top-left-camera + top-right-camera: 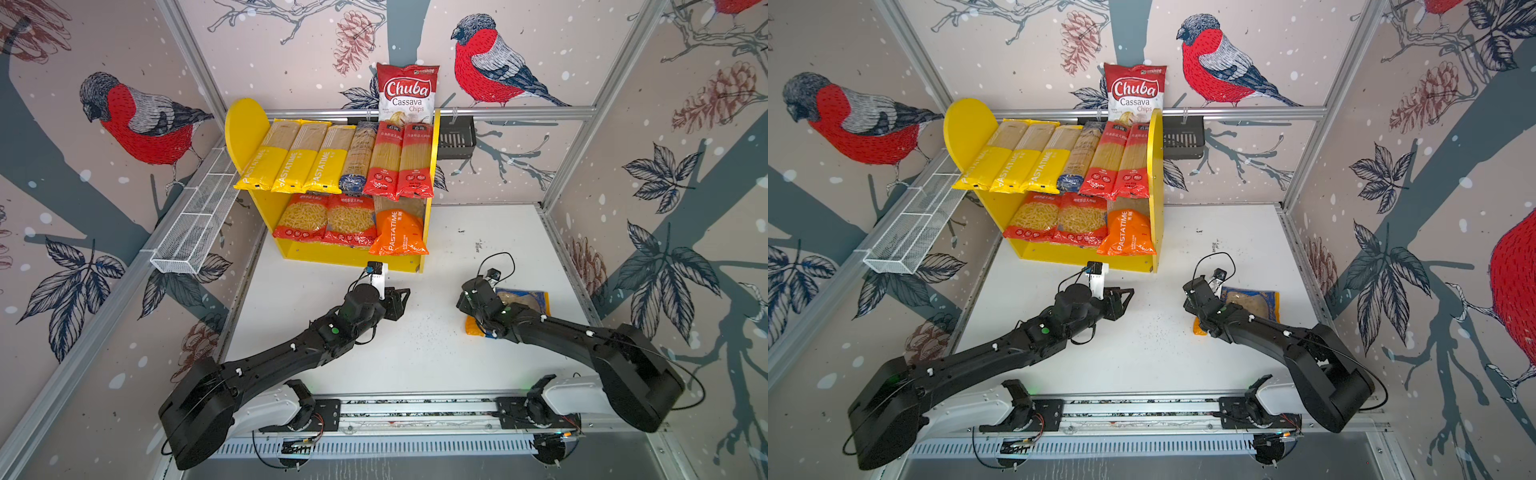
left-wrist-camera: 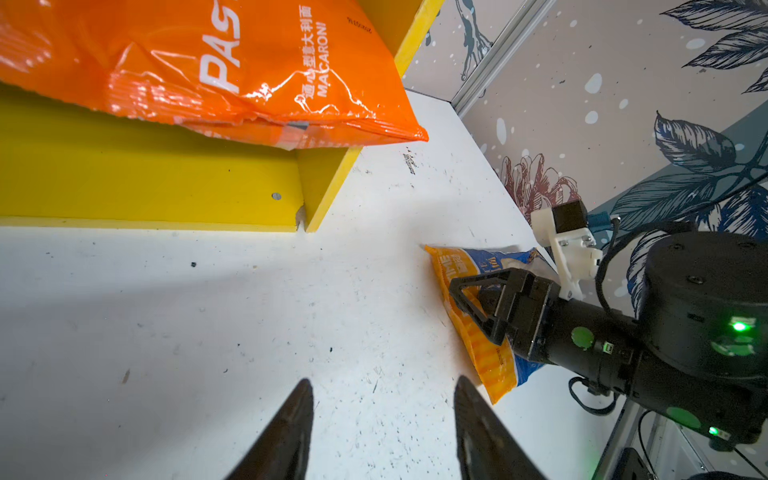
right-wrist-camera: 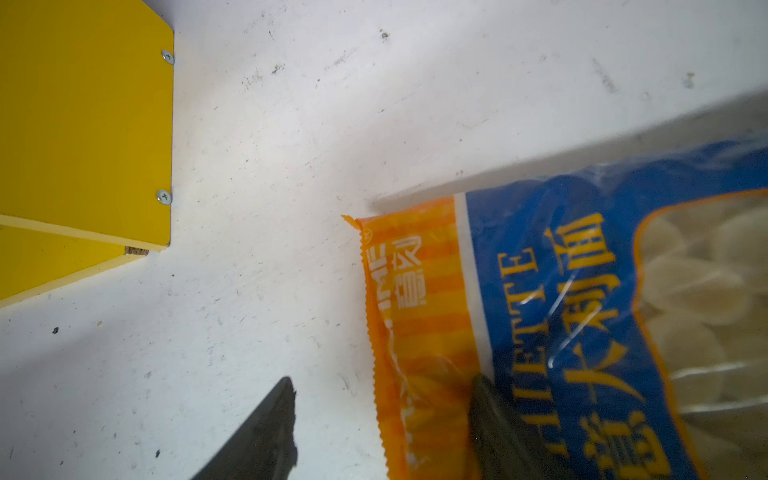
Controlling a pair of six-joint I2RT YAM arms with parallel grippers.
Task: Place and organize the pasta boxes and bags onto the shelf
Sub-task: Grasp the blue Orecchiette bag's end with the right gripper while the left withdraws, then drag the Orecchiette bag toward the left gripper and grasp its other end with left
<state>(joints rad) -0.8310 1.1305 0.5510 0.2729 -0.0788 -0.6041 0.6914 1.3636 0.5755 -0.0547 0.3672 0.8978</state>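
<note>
The shelf (image 1: 245, 124) holds three yellow PASTATIME packs (image 1: 291, 162), a blue-labelled spaghetti pack (image 1: 357, 158) and two red spaghetti packs (image 1: 399, 162) on top. Below lie two red macaroni bags (image 1: 328, 222) and an orange macaroni bag (image 1: 397, 232) (image 2: 249, 70). A blue-orange bag (image 1: 525, 301) (image 1: 1254, 303) (image 3: 540, 311) lies flat on the table at the right. My right gripper (image 1: 467, 305) (image 3: 383, 378) is open over its orange end, one finger on the bag, the other beyond its serrated edge. My left gripper (image 1: 401, 303) (image 2: 383, 381) is open and empty above bare table before the shelf.
A Chuba chips bag (image 1: 407, 91) stands behind the shelf beside a black slotted basket (image 1: 457, 139). A white wire basket (image 1: 195, 220) hangs on the left wall. The shelf's yellow side panel (image 3: 83, 124) stands left of the blue-orange bag.
</note>
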